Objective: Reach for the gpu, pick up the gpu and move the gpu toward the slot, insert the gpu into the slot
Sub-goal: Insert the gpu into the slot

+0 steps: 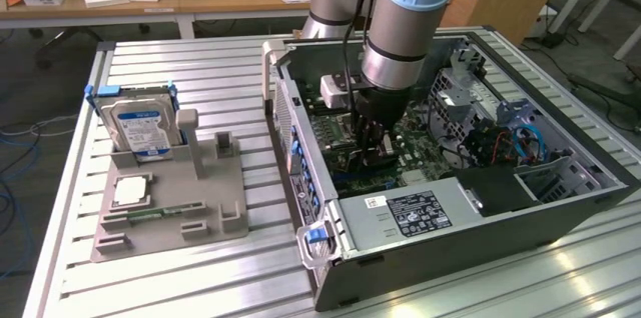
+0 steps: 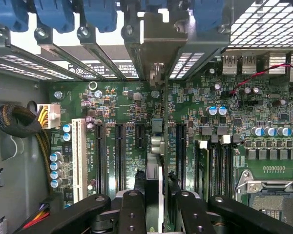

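Seen edge-on in the wrist view, the gpu (image 2: 156, 163) is a thin card standing upright over the green motherboard (image 2: 122, 105), between two long black slots. My gripper (image 2: 156, 195) is shut on it, with a black finger (image 2: 135, 195) pressed to each face. The card's far end reaches a silvery bracket (image 2: 156, 48) at the case's rear openings. The card covers the slot beneath it, so I cannot tell how deep it sits. In the exterior view my gripper (image 1: 373, 153) hangs low inside the open computer case (image 1: 300, 138), right over the motherboard.
On the exterior view's left, a grey fixture (image 1: 170, 205) holds a blue-labelled hard drive (image 1: 140, 127), a processor chip (image 1: 130, 190) and a green memory stick (image 1: 150, 214). Inside the case are the power supply (image 1: 410, 213), a braided cable bundle (image 2: 17, 122), a white slot (image 2: 79, 156) and the processor socket (image 2: 273, 195).
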Robot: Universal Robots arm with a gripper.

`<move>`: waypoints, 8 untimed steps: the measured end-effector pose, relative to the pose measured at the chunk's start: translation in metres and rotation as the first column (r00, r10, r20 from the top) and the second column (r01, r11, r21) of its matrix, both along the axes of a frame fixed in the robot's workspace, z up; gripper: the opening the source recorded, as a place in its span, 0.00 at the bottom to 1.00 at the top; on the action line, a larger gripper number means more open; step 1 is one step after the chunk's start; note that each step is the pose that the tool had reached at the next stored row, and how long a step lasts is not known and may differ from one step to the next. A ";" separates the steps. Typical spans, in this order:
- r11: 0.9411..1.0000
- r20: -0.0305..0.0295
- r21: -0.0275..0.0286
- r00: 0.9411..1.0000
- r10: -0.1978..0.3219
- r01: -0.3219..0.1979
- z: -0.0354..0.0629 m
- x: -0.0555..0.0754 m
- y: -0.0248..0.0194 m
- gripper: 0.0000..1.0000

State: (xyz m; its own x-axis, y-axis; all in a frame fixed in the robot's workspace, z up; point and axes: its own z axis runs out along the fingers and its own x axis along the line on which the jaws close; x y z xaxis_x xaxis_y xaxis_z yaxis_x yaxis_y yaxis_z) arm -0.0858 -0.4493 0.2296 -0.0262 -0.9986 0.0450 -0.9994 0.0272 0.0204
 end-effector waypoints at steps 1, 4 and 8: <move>1.000 0.000 0.000 1.000 0.000 0.000 0.0000 0.000 0.0000 0.28; 1.000 0.000 0.000 1.000 0.000 0.000 0.0000 0.000 0.0000 0.28; 1.000 0.000 0.000 1.000 0.000 0.000 0.0000 0.000 0.0000 0.28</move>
State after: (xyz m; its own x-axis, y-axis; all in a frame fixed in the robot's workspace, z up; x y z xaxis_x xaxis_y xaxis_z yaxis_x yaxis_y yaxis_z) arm -0.0858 -0.4493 0.2296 -0.0263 -0.9986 0.0449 -0.9994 0.0272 0.0204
